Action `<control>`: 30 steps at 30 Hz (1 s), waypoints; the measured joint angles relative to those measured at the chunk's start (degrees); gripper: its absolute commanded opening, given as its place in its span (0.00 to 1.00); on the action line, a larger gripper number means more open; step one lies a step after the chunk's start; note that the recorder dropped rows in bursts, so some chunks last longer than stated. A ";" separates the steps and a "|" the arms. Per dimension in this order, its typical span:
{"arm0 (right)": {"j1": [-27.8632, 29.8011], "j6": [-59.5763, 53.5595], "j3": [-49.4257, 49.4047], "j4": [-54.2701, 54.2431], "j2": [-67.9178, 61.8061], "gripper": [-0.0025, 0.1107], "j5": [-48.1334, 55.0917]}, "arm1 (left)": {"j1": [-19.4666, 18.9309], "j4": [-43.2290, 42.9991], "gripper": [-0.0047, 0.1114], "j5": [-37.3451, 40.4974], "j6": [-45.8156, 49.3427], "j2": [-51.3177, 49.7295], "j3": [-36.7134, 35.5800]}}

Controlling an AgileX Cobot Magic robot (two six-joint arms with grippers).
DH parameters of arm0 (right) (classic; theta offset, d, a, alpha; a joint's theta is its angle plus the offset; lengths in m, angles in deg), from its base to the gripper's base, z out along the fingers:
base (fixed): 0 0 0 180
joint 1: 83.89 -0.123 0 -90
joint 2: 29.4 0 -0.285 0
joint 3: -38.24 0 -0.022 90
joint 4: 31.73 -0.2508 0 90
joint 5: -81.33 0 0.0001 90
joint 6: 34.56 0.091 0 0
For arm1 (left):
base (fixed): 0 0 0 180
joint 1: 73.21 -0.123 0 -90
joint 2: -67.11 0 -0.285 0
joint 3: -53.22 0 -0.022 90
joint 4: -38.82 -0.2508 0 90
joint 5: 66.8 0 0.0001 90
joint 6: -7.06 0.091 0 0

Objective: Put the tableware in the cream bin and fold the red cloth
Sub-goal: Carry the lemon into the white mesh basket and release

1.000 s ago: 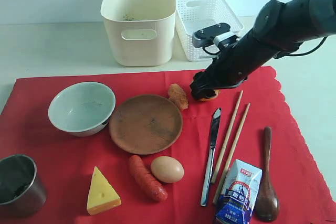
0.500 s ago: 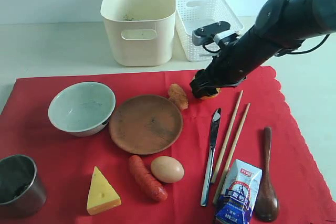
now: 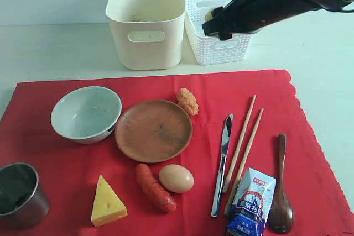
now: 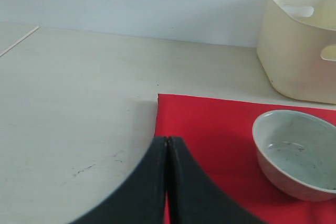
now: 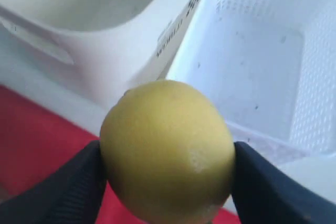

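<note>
Yellow lemon (image 5: 167, 150) clamped between right fingers (image 5: 63, 192) above white lattice basket (image 3: 221, 53) at 1 o'clock, likely clearing food off red cloth (image 3: 72, 158); left fingers (image 4: 152, 182) closed, empty.

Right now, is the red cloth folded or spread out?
Spread out: the cloth lies flat on the table, with the bowl, plate and knife on it.

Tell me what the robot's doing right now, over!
Left gripper shut, empty. Right gripper shut on lemon, up at white basket's rim. Bowl, plate, cup, knife, chopsticks, spoon all on red cloth, none in cream bin. Nothing blocks the bin.
</note>
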 measured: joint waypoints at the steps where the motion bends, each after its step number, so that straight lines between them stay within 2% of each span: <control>1: 0.00 0.00 1.14 0.00 -0.36 0.02 -0.25 | 0.00 0.00 0.05 0.00 0.00 0.00 0.00; 14: 0.24 0.09 18.39 -0.20 -13.56 0.02 -4.30 | 0.00 0.00 0.05 0.00 0.00 0.00 0.00; 23: 1.76 0.09 22.40 -0.20 -21.96 0.02 -8.86 | 0.00 0.00 0.05 0.00 0.00 0.00 0.00; 26: 1.89 0.09 22.40 -0.20 -23.71 0.09 -9.41 | 0.00 0.00 0.05 0.00 0.00 0.00 0.00; 30: 1.89 0.57 22.40 -0.20 -25.16 0.29 -10.62 | 0.00 0.00 0.05 0.00 0.00 0.00 0.00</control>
